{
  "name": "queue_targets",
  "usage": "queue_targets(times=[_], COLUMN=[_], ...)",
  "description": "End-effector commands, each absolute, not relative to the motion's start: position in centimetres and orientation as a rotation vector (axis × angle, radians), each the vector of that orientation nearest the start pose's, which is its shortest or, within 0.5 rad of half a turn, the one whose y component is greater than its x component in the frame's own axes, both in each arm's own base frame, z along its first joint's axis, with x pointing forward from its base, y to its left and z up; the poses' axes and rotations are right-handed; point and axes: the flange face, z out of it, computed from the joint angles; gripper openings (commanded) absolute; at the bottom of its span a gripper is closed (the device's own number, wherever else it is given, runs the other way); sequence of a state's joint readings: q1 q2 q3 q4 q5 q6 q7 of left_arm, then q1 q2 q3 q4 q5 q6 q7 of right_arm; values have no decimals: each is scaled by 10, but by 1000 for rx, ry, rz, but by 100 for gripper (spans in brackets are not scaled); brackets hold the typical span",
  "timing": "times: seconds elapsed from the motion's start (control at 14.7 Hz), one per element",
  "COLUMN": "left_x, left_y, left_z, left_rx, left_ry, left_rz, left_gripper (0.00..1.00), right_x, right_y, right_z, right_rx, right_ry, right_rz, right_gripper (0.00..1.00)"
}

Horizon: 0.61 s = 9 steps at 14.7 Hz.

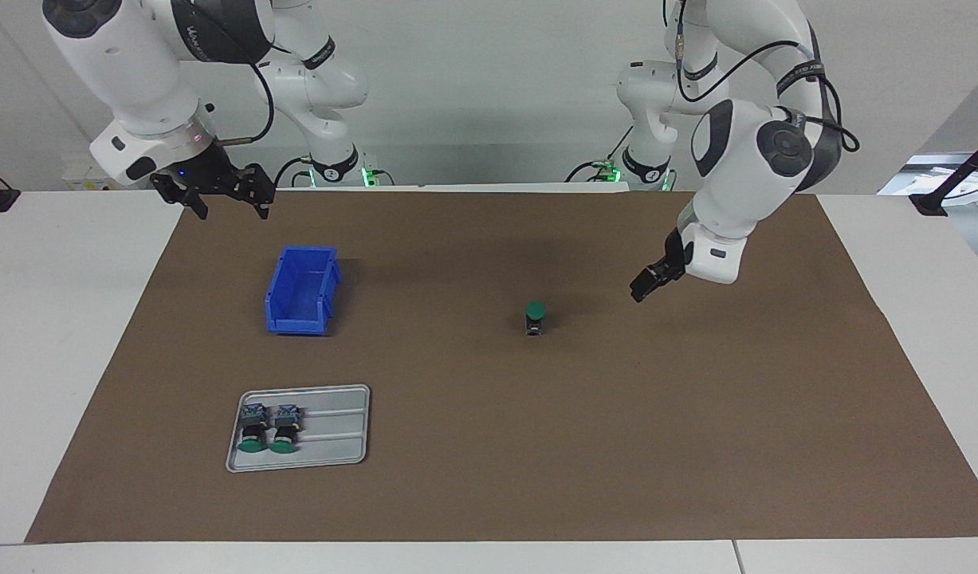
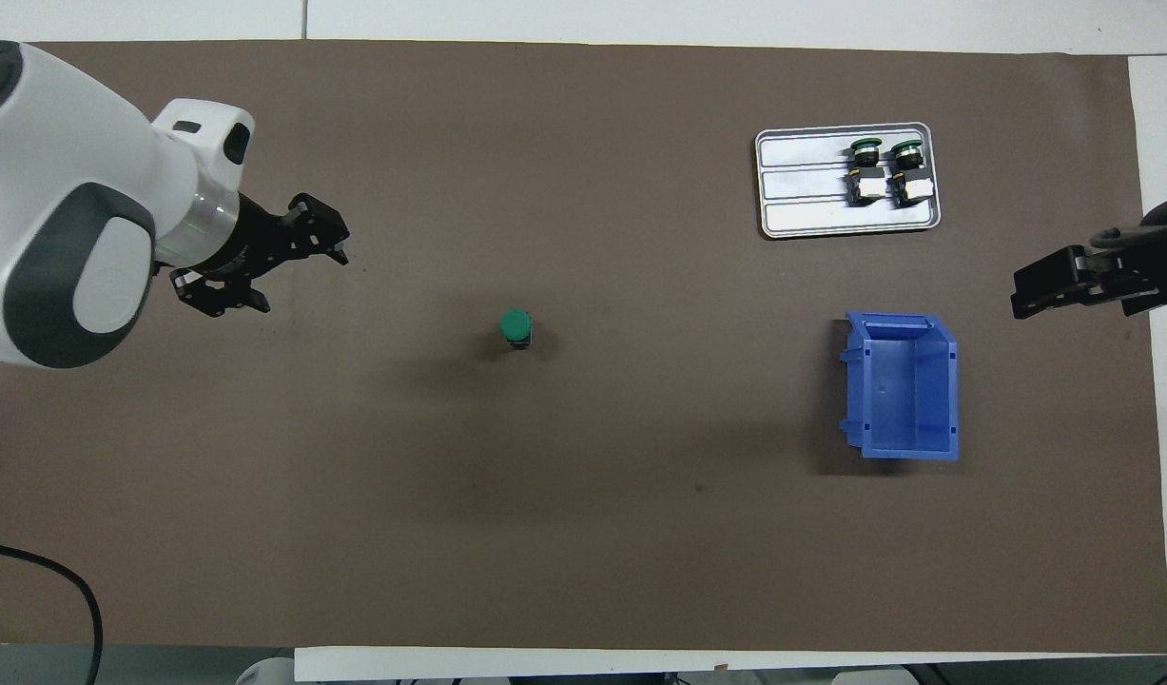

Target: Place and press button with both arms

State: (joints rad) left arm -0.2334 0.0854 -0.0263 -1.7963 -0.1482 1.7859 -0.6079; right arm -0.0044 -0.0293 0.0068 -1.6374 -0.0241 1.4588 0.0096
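Observation:
One button (image 1: 535, 317) (image 2: 516, 328) stands upright on the brown mat near the table's middle, green cap on top, with nothing touching it. My left gripper (image 1: 644, 288) (image 2: 298, 279) hangs open above the mat, apart from the button, toward the left arm's end of the table. It holds nothing. My right gripper (image 1: 230, 212) (image 2: 1021, 297) waits open and empty, raised over the mat's edge at the right arm's end.
A grey tray (image 1: 337, 434) (image 2: 802, 195), farther from the robots than the blue bin (image 1: 301, 288) (image 2: 906, 385), holds two more green-capped buttons (image 1: 268, 430) (image 2: 885, 169) lying on their sides. The bin stands open. White table borders the mat.

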Motion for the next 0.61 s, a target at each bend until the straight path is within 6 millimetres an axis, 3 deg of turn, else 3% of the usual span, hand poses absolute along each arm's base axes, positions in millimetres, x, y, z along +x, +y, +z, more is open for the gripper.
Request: queue_targets(times=[0.0,0.27,0.54], left_x=[550,548,541], left_y=[-107,-58,-29], left_z=[514,540,565], left_rx=[-3166,-3113,-3062], left_ry=[-498,-351,-205], left_rz=[248,267,323], left_gripper=[100,100,100], right_x=[524,524,527], right_y=[-8,1,9], right_z=[602,604,608], right_rx=[-3150,-3163,-3154], right_ry=[3,-25,-59], right_rz=[237,229,201], right_gripper=[98,98,98])
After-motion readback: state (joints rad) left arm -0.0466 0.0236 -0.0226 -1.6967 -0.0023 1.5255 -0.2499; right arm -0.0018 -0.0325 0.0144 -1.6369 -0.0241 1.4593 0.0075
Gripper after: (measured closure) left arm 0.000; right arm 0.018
